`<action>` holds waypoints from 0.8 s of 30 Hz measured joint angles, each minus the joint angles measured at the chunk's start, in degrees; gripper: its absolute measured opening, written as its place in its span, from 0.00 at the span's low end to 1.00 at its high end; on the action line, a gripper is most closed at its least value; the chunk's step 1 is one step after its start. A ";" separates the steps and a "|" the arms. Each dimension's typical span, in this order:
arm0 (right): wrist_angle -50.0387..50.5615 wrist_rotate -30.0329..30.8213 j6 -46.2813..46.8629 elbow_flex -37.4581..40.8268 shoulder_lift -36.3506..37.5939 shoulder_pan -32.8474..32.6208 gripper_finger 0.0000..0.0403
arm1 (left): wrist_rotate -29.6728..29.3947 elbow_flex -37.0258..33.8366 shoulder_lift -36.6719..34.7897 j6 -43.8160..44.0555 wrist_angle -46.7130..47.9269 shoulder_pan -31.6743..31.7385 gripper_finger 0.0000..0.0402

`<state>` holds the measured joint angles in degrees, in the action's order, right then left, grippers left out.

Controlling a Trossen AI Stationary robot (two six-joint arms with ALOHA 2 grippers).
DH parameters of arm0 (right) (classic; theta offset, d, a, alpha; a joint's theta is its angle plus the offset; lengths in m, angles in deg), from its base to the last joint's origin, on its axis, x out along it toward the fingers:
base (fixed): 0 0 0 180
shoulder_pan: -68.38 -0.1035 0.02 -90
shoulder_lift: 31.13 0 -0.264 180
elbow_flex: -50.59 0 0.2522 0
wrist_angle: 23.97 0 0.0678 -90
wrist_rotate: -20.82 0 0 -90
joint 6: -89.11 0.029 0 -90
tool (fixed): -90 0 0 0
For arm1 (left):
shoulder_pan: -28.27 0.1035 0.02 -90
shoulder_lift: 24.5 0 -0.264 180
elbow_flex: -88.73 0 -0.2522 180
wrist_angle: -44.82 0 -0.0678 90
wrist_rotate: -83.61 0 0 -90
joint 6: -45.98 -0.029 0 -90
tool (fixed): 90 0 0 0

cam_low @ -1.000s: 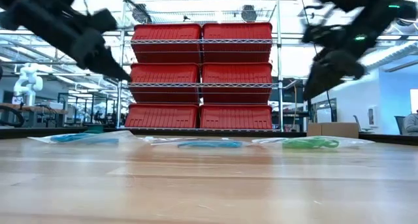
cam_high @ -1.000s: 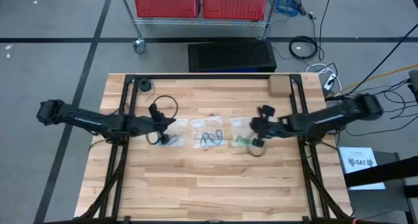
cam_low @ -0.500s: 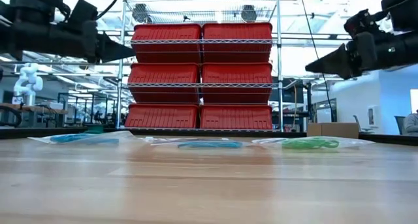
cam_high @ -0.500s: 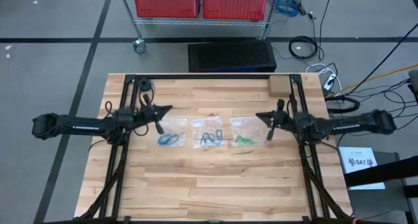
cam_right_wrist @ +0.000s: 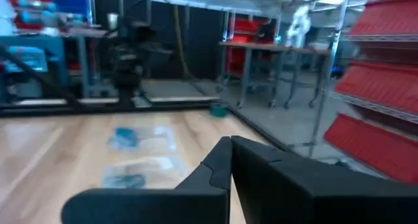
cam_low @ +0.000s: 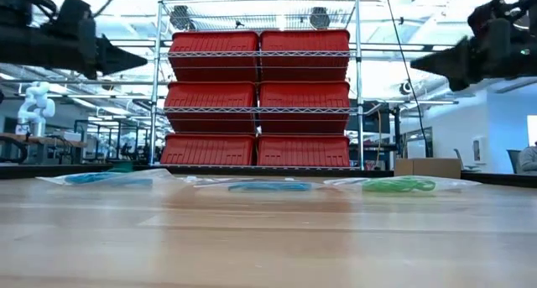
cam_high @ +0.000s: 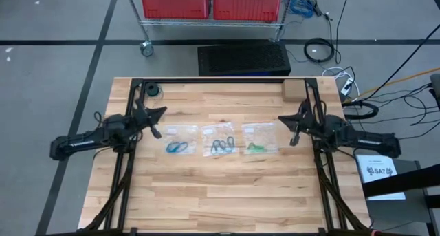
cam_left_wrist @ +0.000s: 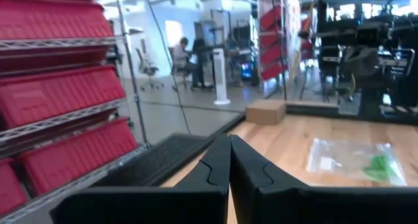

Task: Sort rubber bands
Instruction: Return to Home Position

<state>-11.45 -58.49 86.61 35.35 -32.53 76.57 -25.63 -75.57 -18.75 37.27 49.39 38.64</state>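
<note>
At the middle of the table [cam_high: 220, 195], rubber bands [cam_high: 221, 145] are lying sorted inside three clear bags [cam_high: 210, 133] in a row: blue on the left, dark grey central, green on the right. Left gripper [cam_high: 162, 111] is hovering near the blue bag, fingers pressed together, gripping nothing. Right gripper [cam_high: 282, 120] is hovering near the green bag, fingers likewise together, empty. White sheet [cam_high: 382, 174] beside the table is bearing print large enough to read.

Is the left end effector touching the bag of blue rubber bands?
Apart. In the low view the left end effector hangs well above the bag of blue rubber bands; the high view also shows a gap between them.
</note>
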 joint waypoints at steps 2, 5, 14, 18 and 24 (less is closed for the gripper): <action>-1.09 0.27 -1.48 -0.07 1.26 0.34 0.00 | -0.62 0.00 -5.77 0.30 4.68 0.00 0.01; 0.12 2.66 -1.34 -0.05 -2.64 2.54 0.00 | -2.18 -0.14 -5.71 0.52 6.75 0.01 0.01; -2.96 2.99 1.98 0.72 -17.79 8.48 0.00 | -5.87 -1.20 -3.19 1.64 6.27 0.69 0.01; -8.55 2.63 -2.15 0.70 -18.28 8.61 0.00 | -6.97 -1.20 -2.99 0.79 6.23 0.94 0.01; -11.80 1.18 -6.81 0.66 -11.67 8.07 0.00 | -9.73 -1.20 -3.68 0.29 6.20 0.92 0.01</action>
<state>-23.24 -57.32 79.80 36.01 -44.21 84.65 -35.35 -76.77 -22.43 37.56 55.59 39.55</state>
